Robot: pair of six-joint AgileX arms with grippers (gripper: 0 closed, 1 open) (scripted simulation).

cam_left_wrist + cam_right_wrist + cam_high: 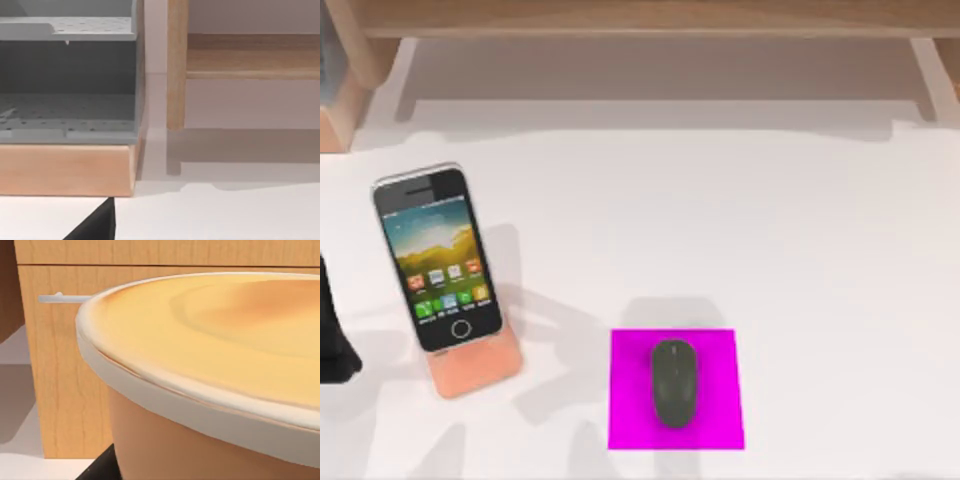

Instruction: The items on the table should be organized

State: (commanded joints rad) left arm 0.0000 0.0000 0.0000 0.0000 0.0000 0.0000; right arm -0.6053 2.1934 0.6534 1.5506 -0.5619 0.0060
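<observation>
- Smartphone [438,256] propped on phone stand [477,367], left of frame: done.
- Mouse [674,383] centred on magenta pad [625,420], lower middle: done.
- Nothing left on the counter [800,250].
- Hand states: left empty; right, cannot tell.

Grey mouse [674,382] lies flat; lit smartphone [437,256] leans tilted.

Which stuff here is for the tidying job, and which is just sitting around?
For the job: mouse on the magenta pad; smartphone leaning in the peach stand; orange-topped tub at the right hand, cannot tell if held.

Just around: wooden shelf unit, grey tray.
</observation>
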